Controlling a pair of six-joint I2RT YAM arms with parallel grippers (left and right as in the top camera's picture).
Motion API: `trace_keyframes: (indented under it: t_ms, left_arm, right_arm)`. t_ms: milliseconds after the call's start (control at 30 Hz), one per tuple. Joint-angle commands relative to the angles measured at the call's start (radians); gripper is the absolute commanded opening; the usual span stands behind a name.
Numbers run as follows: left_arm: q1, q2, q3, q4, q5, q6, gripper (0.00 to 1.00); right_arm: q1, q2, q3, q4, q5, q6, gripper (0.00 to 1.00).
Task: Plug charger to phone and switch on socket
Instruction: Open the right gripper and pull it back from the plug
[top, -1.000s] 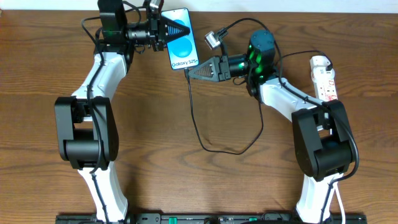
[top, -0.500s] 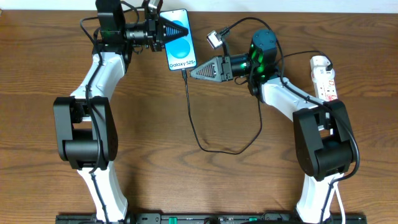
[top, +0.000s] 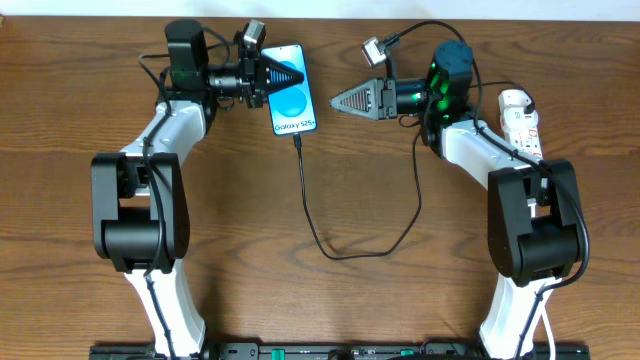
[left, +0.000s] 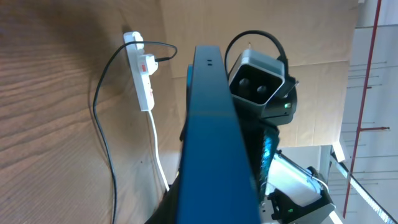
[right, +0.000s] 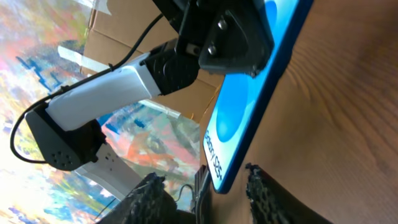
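Blue-screened rectangular smartphone (top: 295, 95): I see its long axis lying near-to-far, port end toward me.
Left end effector (top: 285, 72): clamps it.
Right end effector (top: 338, 101): wide, empty.

The phone (top: 293, 88) sits near the table's far edge, about midway along it. Its screen faces up and is lit bright blue, with a darker circle and dark "Galaxy S25+" text. Its long sides run roughly from the far edge toward the near one, slightly askew. The charger (top: 305, 205) is a thin black cable. Its tip (top: 297, 141) meets the phone's near short edge, and the cable then loops toward the table's middle and climbs back to the right. The socket (top: 521, 122) is a narrow white strip with red marks. It lies lengthwise near the far right corner, along the right edge.
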Motion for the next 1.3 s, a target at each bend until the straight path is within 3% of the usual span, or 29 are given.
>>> trace_keyframes:
  t_ms: [0, 300, 600, 933, 1267]
  left_arm:
    - [0.004, -0.005, -0.015, 0.005, -0.002, 0.026, 0.08]
    - [-0.013, -0.005, -0.023, -0.093, -0.126, 0.027, 0.07]
    - [-0.028, -0.005, -0.023, -0.167, -0.174, 0.060, 0.07]
    - [-0.029, -0.005, -0.023, -0.617, -0.399, 0.378, 0.07]
    - [-0.029, -0.005, -0.023, -0.842, -0.529, 0.634, 0.08]
  right_arm:
    - [-0.002, 0.006, 0.016, -0.001, 0.005, -0.037, 0.44]
    - [-0.002, 0.006, 0.016, -0.063, 0.053, -0.071, 0.45]
    - [0.000, 0.006, 0.016, -0.331, 0.187, -0.236, 0.54]
    - [-0.014, 0.006, 0.016, -0.406, 0.227, -0.263, 0.64]
    - [-0.011, 0.005, 0.061, -0.631, 0.319, -0.412, 0.67]
